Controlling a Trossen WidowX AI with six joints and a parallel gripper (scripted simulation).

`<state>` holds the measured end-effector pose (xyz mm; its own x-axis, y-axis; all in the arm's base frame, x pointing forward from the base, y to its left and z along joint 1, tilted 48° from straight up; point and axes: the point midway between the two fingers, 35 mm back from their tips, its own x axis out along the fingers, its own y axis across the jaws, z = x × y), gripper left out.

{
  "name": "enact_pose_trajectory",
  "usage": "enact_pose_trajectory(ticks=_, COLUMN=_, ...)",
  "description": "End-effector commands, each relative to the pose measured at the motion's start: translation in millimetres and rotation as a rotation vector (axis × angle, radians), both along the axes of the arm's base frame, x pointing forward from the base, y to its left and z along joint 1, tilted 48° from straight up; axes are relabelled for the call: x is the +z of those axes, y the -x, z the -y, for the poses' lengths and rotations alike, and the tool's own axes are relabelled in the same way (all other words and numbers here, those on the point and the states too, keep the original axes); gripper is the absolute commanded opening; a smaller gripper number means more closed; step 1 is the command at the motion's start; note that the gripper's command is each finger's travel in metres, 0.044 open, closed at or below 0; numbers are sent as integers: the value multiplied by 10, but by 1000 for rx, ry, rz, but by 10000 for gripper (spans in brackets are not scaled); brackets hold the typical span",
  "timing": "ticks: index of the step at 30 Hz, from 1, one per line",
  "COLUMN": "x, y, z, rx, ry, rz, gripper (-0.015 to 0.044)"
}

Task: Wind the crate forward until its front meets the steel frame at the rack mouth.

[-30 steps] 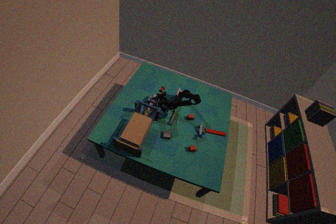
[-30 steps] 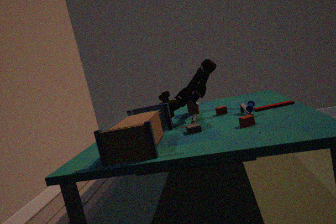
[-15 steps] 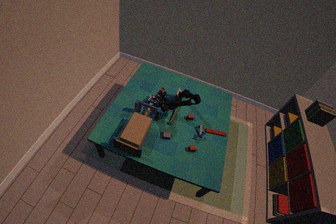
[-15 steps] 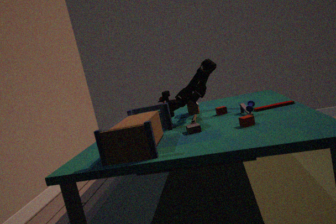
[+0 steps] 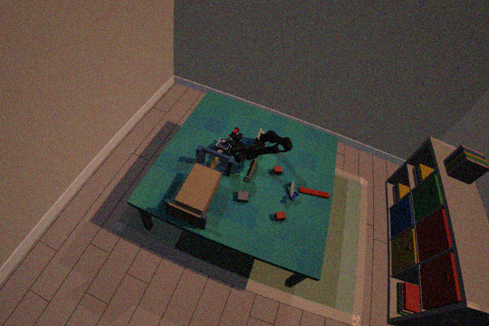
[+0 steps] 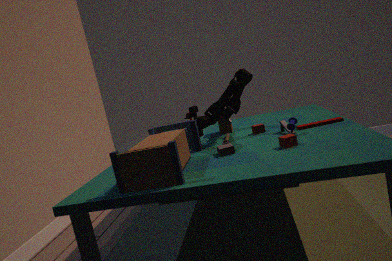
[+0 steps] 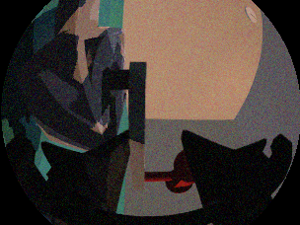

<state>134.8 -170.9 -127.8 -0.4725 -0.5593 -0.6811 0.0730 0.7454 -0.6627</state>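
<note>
The tan crate (image 5: 199, 188) (image 6: 161, 141) sits flat, as far as I can see, in the rack. The blue-grey steel frame (image 5: 205, 150) (image 6: 196, 136) stands at its mouth. An orange strap (image 5: 215, 163) shows in a gap between crate and frame. Beyond is the winch (image 7: 64, 84), dark in the wrist view. The dark crank arm of the handle (image 7: 138, 99) stands over it, its key side toward the winch; seating depth is hidden. My gripper (image 5: 236, 136) (image 7: 157, 134) is open around the handle's end, the crank arm near one finger, the red knob (image 7: 182, 173) partly behind the other.
A grey block (image 5: 242, 196) (image 6: 225, 149) and a long dark tool (image 5: 250, 171) lie beside the rack. Two red blocks (image 5: 277, 170) (image 5: 280, 216), a blue-and-grey tool (image 5: 293, 191) and a red bar (image 5: 314, 192) (image 6: 319, 123) lie farther right on the teal bench.
</note>
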Motion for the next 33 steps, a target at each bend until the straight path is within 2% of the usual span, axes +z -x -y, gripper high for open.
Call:
enact_pose_trajectory(ticks=1, x=-12, y=-5, z=-11, rx=-2, ry=-8, rz=5, gripper=240)
enact_pose_trajectory(ticks=33, x=59, y=35, z=42, rx=0, ry=1, rz=0, gripper=240)
